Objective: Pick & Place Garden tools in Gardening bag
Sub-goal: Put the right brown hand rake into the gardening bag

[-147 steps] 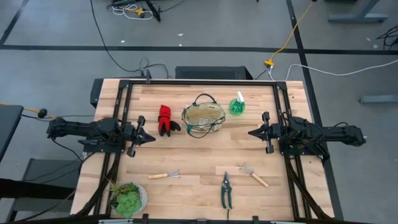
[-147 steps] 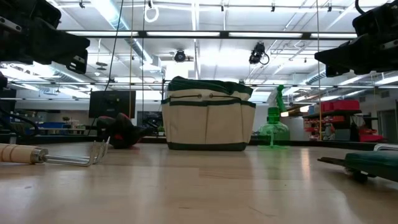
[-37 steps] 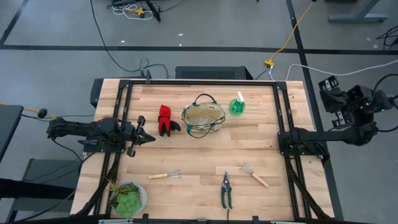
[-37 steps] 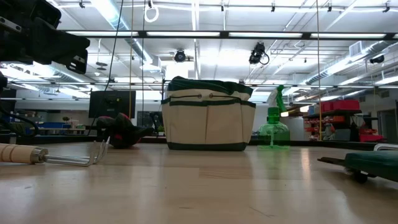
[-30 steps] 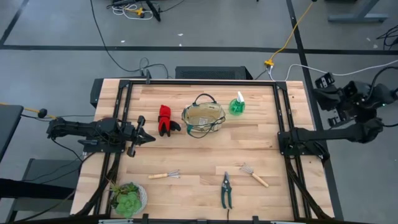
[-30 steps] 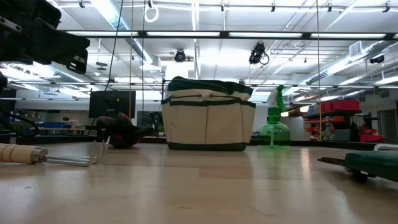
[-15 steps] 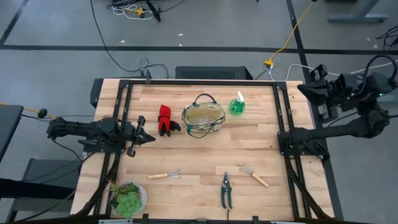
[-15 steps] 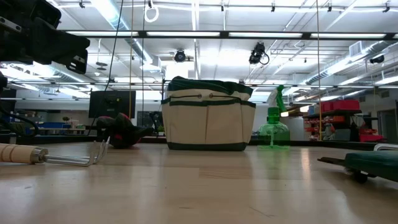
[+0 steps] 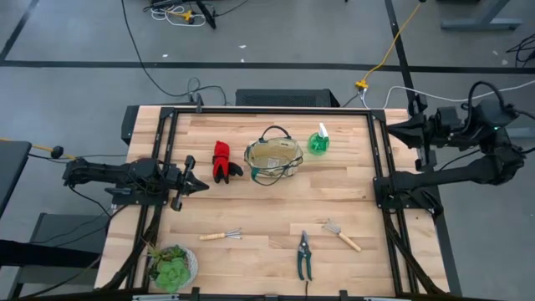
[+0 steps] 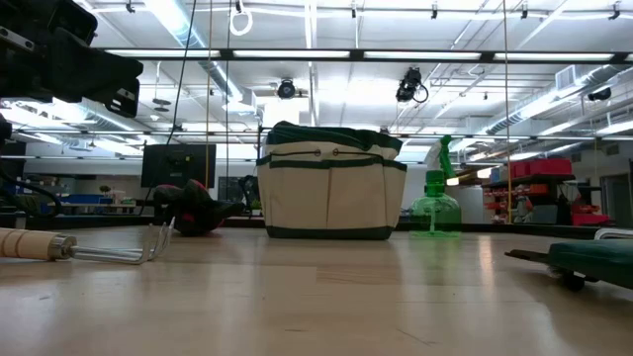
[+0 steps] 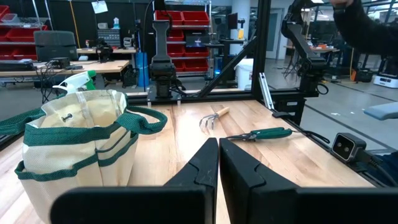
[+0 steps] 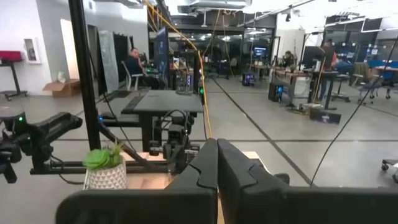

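The gardening bag stands at the table's far middle, red-and-black gloves and spray bottle flanking it, while mini rake, pruning shears and wooden-handled hand fork lie apart along the near edge. The left gripper, fingers pressed together, waits at the left rail. The right gripper, likewise closed and empty, hangs high over the table's far right corner.

Grey concrete floor around the wooden table — dark seam lines, black cables and a yellow cord trailing across it. Ceiling with long fluorescent strips and exposed pipes. Red storage bins on shelves, workbenches with monitors behind. Open lab space with desks — seated person far off, another standing.
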Robot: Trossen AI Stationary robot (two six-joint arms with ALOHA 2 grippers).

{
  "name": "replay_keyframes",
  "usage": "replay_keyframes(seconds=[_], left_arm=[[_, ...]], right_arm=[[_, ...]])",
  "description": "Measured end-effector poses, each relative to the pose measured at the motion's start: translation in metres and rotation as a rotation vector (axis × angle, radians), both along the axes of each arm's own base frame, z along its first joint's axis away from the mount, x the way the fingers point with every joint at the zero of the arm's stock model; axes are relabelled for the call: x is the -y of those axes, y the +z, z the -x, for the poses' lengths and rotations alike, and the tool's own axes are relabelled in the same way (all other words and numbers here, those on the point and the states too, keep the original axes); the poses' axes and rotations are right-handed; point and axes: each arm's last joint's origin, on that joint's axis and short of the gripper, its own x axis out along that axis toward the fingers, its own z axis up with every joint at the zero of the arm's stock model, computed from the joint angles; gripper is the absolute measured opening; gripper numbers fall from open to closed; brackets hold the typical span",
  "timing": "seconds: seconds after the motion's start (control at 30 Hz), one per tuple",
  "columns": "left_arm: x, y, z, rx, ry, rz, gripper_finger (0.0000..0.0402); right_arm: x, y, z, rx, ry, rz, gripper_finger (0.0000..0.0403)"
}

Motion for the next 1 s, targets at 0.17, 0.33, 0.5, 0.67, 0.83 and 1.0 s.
replay_keyframes(seconds=[0.17,0.33,0.5,0.67,0.83,1.0], left_arm=[[0.0000,0.0000,0.0000,0.000,0.000,0.000,0.0021],[0.0000,0.0001,0.0000,0.000,0.000,0.000,0.0021],[0.0000,0.0000,0.0000,0.000,0.000,0.000,0.0021],[0.0000,-0.0001,0.0000,0.000,0.000,0.000,0.0021],[0.0000,-0.0001,0.0000,0.000,0.000,0.000,0.0021],[0.0000,-0.0001,0.0000,0.000,0.000,0.000,0.0021]], right_arm=[[0.0000,0.0002,-0.0008,-0.001,-0.001,0.027,0.0002],[-0.0018,0.0005,-0.0008,0.003,0.060,0.044,0.0002],[-0.0038,0.0007,-0.0005,0.007,0.131,0.051,0.0002],[-0.0038,0.0011,-0.0007,0.011,0.130,0.051,0.0002],[-0.0038,0.0012,-0.0006,0.012,0.129,0.051,0.0002],[-0.0038,0.0012,-0.0005,0.012,0.130,0.032,0.0002]])
